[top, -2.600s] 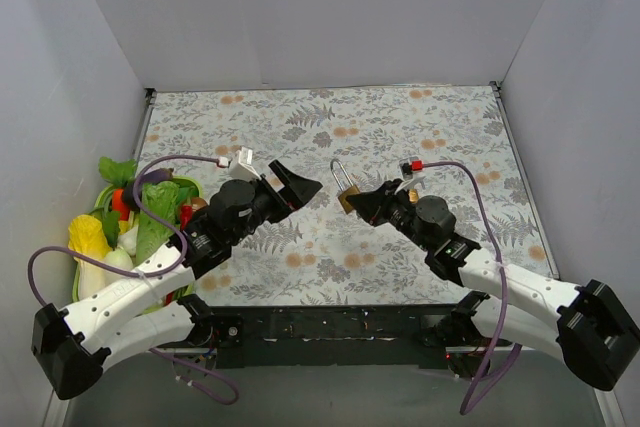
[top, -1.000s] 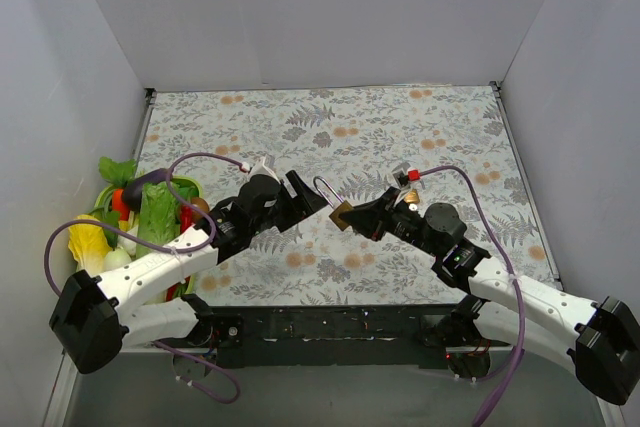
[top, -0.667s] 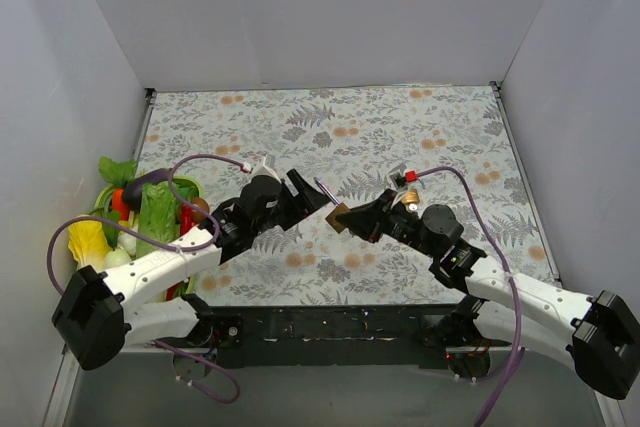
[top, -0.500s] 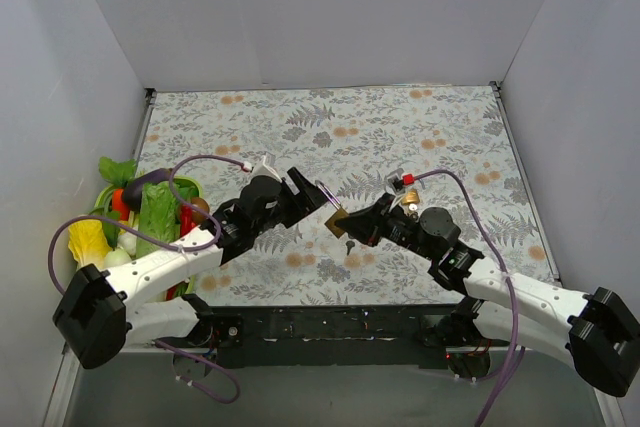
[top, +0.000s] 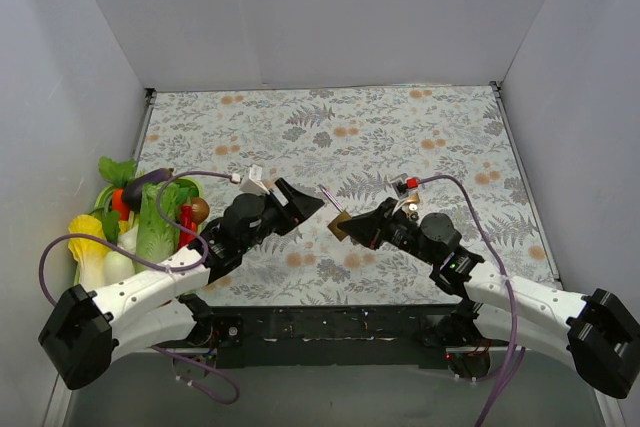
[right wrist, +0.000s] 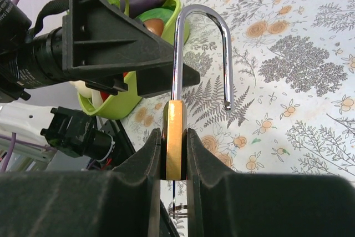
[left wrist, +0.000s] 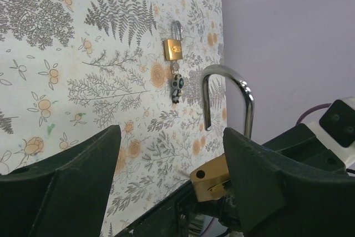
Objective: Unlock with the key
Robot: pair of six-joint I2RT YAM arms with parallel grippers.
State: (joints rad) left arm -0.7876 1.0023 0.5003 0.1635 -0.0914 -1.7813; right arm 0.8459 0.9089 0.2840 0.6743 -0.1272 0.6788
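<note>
1. Padlock (right wrist: 173, 137) is off the table (top: 400, 127), held up near the middle front between the two arms.
2. Its brass body is pinched between the fingers of the right gripper (right wrist: 173, 154), which is closed on it.
3. The steel shackle (right wrist: 202, 12) sticks out past the fingertips, and its free leg hangs clear of the body (so it sits open).
4. The left gripper (left wrist: 172, 132) has its jaws spread wide and grips nothing. It points at the padlock from close by, but does not touch it.
5. Farther out on the table, the left wrist view shows a small lock (left wrist: 173, 49) lying flat with a key and a small figure-shaped charm at its base.
6. Vegetables (top: 150, 222) are piled at the table's left edge, well apart from the padlock.
</note>
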